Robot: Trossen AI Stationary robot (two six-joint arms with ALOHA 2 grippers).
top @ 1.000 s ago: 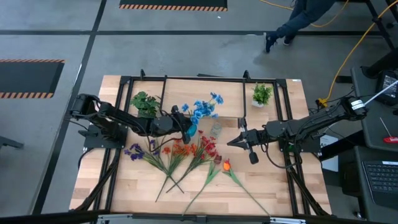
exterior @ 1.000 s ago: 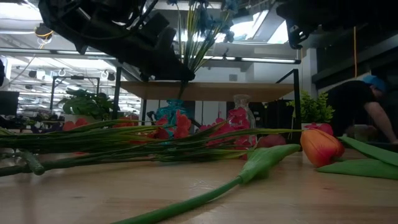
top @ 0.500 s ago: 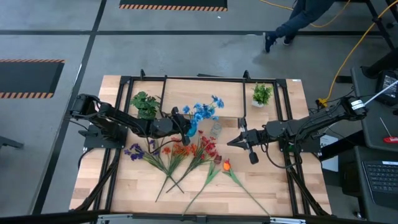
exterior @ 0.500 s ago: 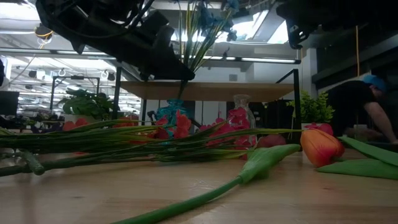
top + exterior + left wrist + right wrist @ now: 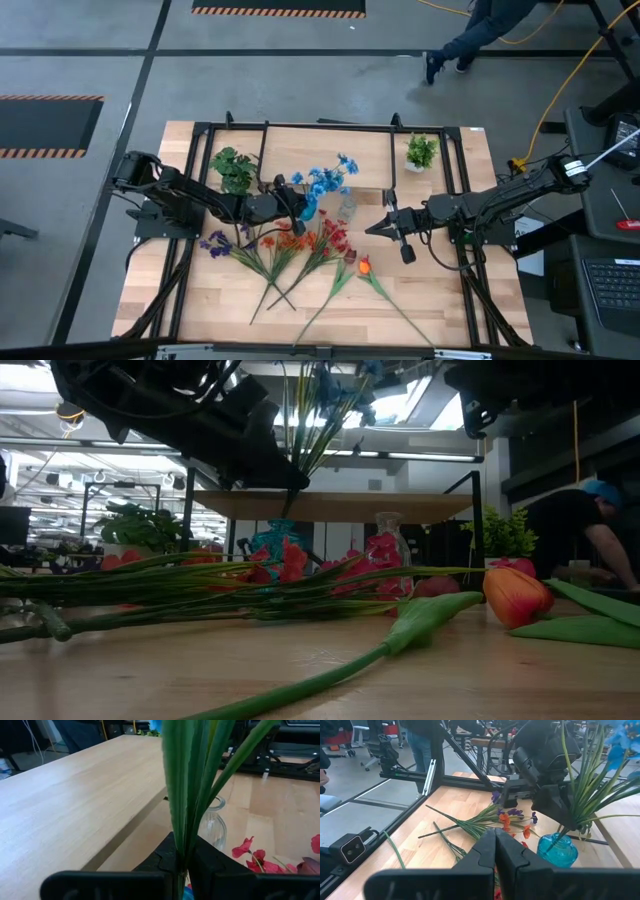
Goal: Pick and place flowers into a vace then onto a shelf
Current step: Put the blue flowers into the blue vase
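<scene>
My left gripper [image 5: 297, 208] is shut on a bunch of blue flowers [image 5: 326, 177] whose blooms lean toward the shelf [image 5: 380, 160]. The stems' lower ends reach down to the mouth of a teal vase [image 5: 558, 851] that stands on the table in front of the shelf [image 5: 330, 506]. A clear glass vase [image 5: 347, 208] stands just right of it. Purple [image 5: 215, 243], orange [image 5: 285, 240] and red flowers [image 5: 335, 235] and an orange tulip [image 5: 515, 595] lie flat on the table. My right gripper [image 5: 384, 228] hovers shut and empty, right of the vases. My left gripper pinches the blue flowers' bundled green stems [image 5: 181, 851] between its two fingers, low on the stems. The fingers come nearly level from the table's left and lie across the stems. The bunch stands upright, and its blooms fan out above the fingers [image 5: 262, 460]. Its lower ends [image 5: 557, 838] dip to the teal vase's mouth.
Two small potted plants stand on the table beside the shelf, one at the left [image 5: 233, 165] and one at the right [image 5: 421, 151]. A black frame [image 5: 265, 150] surrounds the table. A person [image 5: 580, 530] bends over beyond the table's right side.
</scene>
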